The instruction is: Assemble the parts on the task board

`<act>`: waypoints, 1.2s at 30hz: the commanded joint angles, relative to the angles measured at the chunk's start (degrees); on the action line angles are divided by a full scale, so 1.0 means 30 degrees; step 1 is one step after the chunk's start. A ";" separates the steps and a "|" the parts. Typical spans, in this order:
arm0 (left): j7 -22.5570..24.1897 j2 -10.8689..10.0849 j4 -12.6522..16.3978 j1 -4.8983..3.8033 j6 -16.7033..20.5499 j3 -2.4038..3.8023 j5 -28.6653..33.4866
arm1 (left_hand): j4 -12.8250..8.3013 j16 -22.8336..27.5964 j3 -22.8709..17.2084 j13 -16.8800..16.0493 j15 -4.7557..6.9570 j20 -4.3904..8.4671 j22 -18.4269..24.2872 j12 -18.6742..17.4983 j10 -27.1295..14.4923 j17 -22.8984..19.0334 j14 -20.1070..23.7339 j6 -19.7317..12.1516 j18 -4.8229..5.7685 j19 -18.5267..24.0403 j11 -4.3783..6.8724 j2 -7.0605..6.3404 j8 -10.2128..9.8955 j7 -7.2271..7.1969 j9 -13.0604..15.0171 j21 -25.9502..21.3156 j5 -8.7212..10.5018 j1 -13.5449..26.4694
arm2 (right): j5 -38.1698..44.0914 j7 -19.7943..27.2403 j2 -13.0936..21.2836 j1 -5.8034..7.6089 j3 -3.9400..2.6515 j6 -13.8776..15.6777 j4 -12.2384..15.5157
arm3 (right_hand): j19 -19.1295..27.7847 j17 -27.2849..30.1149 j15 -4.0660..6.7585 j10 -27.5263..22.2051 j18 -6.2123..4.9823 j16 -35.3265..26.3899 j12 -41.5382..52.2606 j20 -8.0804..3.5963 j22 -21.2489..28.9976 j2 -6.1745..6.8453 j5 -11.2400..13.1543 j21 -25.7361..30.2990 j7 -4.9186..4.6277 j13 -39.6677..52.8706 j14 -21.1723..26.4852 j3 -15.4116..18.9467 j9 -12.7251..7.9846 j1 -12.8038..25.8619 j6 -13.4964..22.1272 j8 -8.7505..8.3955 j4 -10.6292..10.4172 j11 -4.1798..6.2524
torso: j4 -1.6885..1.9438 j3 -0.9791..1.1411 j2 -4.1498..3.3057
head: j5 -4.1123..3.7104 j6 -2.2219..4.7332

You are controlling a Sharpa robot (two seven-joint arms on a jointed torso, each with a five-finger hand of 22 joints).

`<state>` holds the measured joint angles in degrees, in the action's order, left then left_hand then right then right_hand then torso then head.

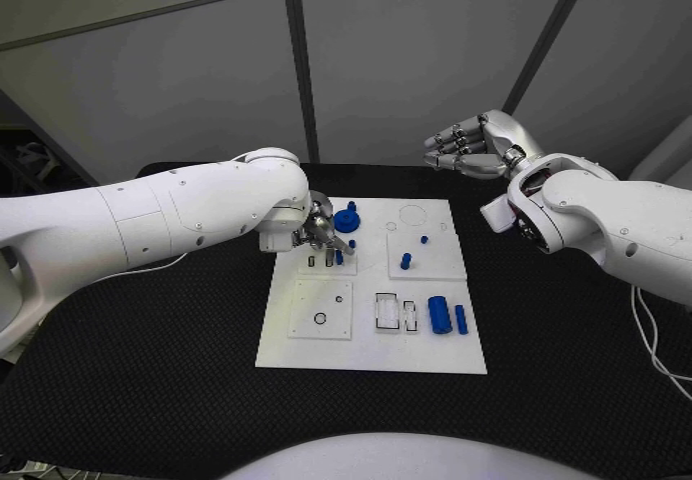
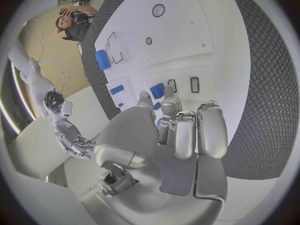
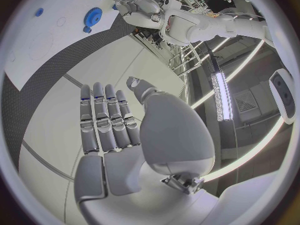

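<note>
Parts (image 1: 440,316) lie small, blue and likely light, stiff and slippery on the white task board (image 1: 372,350), best pinched at their sides; left hand (image 1: 320,238) closes in on one there, right hand (image 1: 473,143) hangs empty, fingers apart.

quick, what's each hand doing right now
Left hand: low over the white task board, fingers curled by the small blue parts; whether it holds one cannot be told.
Right hand: raised beyond the board, fingers apart, holding nothing.

White task board (image 1: 372,340) flat mid-table, blue parts (image 1: 437,317) on it
</note>
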<state>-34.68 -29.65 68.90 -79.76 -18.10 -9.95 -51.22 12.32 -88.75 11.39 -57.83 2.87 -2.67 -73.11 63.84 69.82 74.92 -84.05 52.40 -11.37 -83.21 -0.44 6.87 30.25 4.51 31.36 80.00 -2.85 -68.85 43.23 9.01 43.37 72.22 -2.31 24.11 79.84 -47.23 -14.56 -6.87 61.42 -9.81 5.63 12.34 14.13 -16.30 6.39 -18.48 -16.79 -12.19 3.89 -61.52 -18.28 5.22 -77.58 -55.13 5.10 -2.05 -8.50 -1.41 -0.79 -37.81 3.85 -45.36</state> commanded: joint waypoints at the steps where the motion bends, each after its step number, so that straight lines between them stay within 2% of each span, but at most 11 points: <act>1: 0.0195 -0.0024 -0.0016 -0.0010 -0.0238 0.0005 -0.0127 | -0.0143 0.0060 -0.0049 0.0000 0.0156 -0.0019 -0.0027 0.0023 0.0000 0.4492 -0.1777 -0.0150 0.2711 -0.0082 0.0058 0.0080 0.0121 -0.0043 0.0056 0.0134 0.0027 -0.0229 | -0.0051 0.0058 -0.0025 0.0044 -0.0016 0.0063 -0.0008 | -0.0125 0.0016 -0.0135 0.0002 -0.0208 -0.0118 -0.0081 -0.0070 0.0016 0.0043 -0.0073 0.0093 -0.0097 -0.0031 0.0023 0.0015 0.0006 -0.0007 -0.0015 0.0000 0.0049 -0.0148 | 0.0027 0.0013 0.0022 | 0.0052 -0.0011; 10: 0.0219 -0.0067 -0.0008 0.0002 -0.0052 0.0005 -0.0127 | -0.0318 0.0063 -0.0280 0.0016 0.0165 -0.0017 -0.0076 0.0003 -0.0004 0.4493 -0.1777 -0.0202 0.2717 -0.0086 0.0069 0.0277 0.0195 -0.0055 0.0215 0.0161 0.0027 -0.0391 | -0.0051 0.0005 -0.0071 0.0044 -0.0015 0.0028 -0.0064 | -0.0126 0.0021 -0.0138 0.0004 -0.0208 -0.0127 -0.0079 -0.0067 0.0028 0.0043 -0.0076 0.0110 -0.0099 -0.0033 0.0028 0.0018 0.0008 -0.0008 -0.0022 0.0003 0.0050 -0.0148 | 0.0001 0.0010 0.0013 | 0.0141 -0.0039; 16: 0.0307 -0.0063 -0.0012 0.0003 0.0041 0.0005 -0.0126 | -0.0845 0.0064 -0.0904 0.0026 0.0196 -0.0003 -0.0097 -0.0031 -0.0008 0.4499 -0.1779 -0.0329 0.2714 -0.0068 0.0102 0.0685 0.0271 -0.0091 0.0459 0.0165 0.0025 -0.0971 | -0.0051 -0.0061 -0.0119 0.0044 -0.0015 -0.0064 -0.0131 | -0.0126 0.0025 -0.0140 0.0005 -0.0207 -0.0136 -0.0077 -0.0066 0.0038 0.0043 -0.0078 0.0124 -0.0101 -0.0034 0.0033 0.0021 0.0010 -0.0008 -0.0029 0.0005 0.0051 -0.0149 | -0.0002 0.0015 0.0014 | 0.0165 -0.0063; 23: 0.0576 -0.0124 -0.0101 0.0004 0.0111 0.0005 0.0251 | -0.2297 0.0117 -0.2472 0.0380 0.0340 0.0090 -0.0050 -0.0454 -0.0315 0.4453 -0.1759 -0.0672 0.2693 -0.0014 0.0302 0.1427 0.0177 -0.0287 0.0639 0.0122 0.0002 -0.2818 | -0.0042 -0.0116 -0.0187 0.0044 -0.0015 -0.0203 -0.0244 | -0.0129 0.0042 -0.0154 -0.0012 -0.0204 -0.0173 -0.0081 -0.0054 0.0085 0.0055 -0.0082 0.0190 -0.0126 -0.0045 0.0055 0.0049 0.0011 0.0018 -0.0027 -0.0002 0.0040 -0.0168 | 0.0002 0.0015 0.0004 | 0.0213 -0.0110; 28: 0.0795 -0.0203 -0.0120 0.0005 0.0056 0.0005 0.0925 | -0.3459 0.0201 -0.4080 0.0882 0.0383 0.0167 0.0103 -0.1077 -0.0677 0.4373 -0.1722 -0.1001 0.2664 0.0079 0.0304 0.1752 -0.0056 -0.0265 0.0671 0.0010 0.0001 -0.3949 | -0.0019 -0.0154 -0.0227 0.0043 -0.0014 -0.0297 -0.0314 | -0.0129 0.0042 -0.0154 -0.0012 -0.0204 -0.0173 -0.0081 -0.0054 0.0085 0.0055 -0.0082 0.0190 -0.0126 -0.0045 0.0055 0.0049 0.0011 0.0018 -0.0027 -0.0002 0.0040 -0.0168 | 0.0000 0.0008 0.0017 | 0.0209 -0.0124; 31: 0.0876 -0.0240 -0.0076 0.0005 0.0032 0.0005 0.1201 | -0.4062 0.0229 -0.5823 0.1214 0.0244 0.0109 0.0176 -0.1487 -0.0695 0.4358 -0.1712 -0.1104 0.2643 0.0143 0.0108 0.1447 -0.0157 -0.0051 0.0820 -0.0068 -0.0058 -0.3485 | -0.0014 -0.0168 -0.0261 0.0043 -0.0014 -0.0338 -0.0354 | -0.0132 0.0055 -0.0165 -0.0033 -0.0203 -0.0199 -0.0088 -0.0046 0.0120 0.0056 -0.0086 0.0239 -0.0145 -0.0052 0.0069 0.0064 0.0008 0.0032 -0.0013 -0.0015 0.0033 -0.0184 | 0.0002 0.0008 0.0013 | 0.0239 -0.0124; 33: 0.0905 -0.0270 -0.0046 0.0005 0.0036 0.0005 0.1289 | -0.4208 0.0238 -0.6205 0.1260 0.0258 0.0070 0.0190 -0.1536 -0.0691 0.4351 -0.1708 -0.1138 0.2646 0.0153 0.0115 0.1292 -0.0181 -0.0112 0.0854 -0.0082 -0.0003 -0.3356 | -0.0010 -0.0175 -0.0279 0.0043 -0.0014 -0.0353 -0.0375 | -0.0132 0.0055 -0.0165 -0.0033 -0.0203 -0.0199 -0.0088 -0.0046 0.0120 0.0056 -0.0086 0.0239 -0.0145 -0.0052 0.0069 0.0064 0.0008 0.0032 -0.0013 -0.0015 0.0033 -0.0184 | 0.0013 0.0013 0.0016 | 0.0241 -0.0118; 34: 0.0920 -0.0293 -0.0033 0.0005 0.0051 0.0005 0.1323 | -0.4404 0.0254 -0.7098 0.1380 0.0241 0.0050 0.0214 -0.1665 -0.0712 0.4342 -0.1703 -0.1133 0.2637 0.0173 0.0103 0.1017 -0.0192 -0.0114 0.0948 -0.0113 0.0052 -0.2910 | -0.0006 -0.0179 -0.0287 0.0043 -0.0013 -0.0362 -0.0387 | -0.0132 0.0055 -0.0165 -0.0033 -0.0203 -0.0199 -0.0088 -0.0046 0.0120 0.0056 -0.0086 0.0239 -0.0145 -0.0052 0.0069 0.0064 0.0008 0.0032 -0.0013 -0.0015 0.0033 -0.0184 | 0.0015 0.0012 0.0017 | 0.0248 -0.0110; 36: 0.0941 -0.0367 0.0000 0.0005 0.0127 0.0005 0.1399 | -0.4532 0.0267 -0.7730 0.1474 0.0223 0.0046 0.0234 -0.1761 -0.0746 0.4333 -0.1698 -0.1148 0.2629 0.0187 0.0111 0.0791 -0.0199 -0.0074 0.1016 -0.0135 0.0049 -0.2592 | 0.0003 -0.0191 -0.0305 0.0043 -0.0013 -0.0383 -0.0416 | -0.0132 0.0055 -0.0165 -0.0033 -0.0203 -0.0199 -0.0088 -0.0045 0.0121 0.0056 -0.0086 0.0240 -0.0146 -0.0053 0.0069 0.0065 0.0008 0.0032 -0.0013 -0.0016 0.0033 -0.0184 | 0.0015 0.0016 0.0019 | 0.0249 -0.0107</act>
<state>-32.75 -30.61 68.78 -79.73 -17.86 -9.92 -48.51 7.20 -88.21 -3.11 -53.50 3.70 -2.46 -72.45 58.79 67.67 74.91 -84.06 49.12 -11.39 -82.99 0.08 9.48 29.91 4.30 34.33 79.78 -2.85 -77.73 43.23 8.35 42.52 72.22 -2.30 23.54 78.62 -47.23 -14.45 -7.07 61.20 -9.80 5.39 12.34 14.13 -15.98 6.39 -18.48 -16.27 -12.19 3.78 -61.32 -18.29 5.23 -77.58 -55.13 5.10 -2.05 -8.72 -1.41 -0.74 -37.77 4.59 -45.70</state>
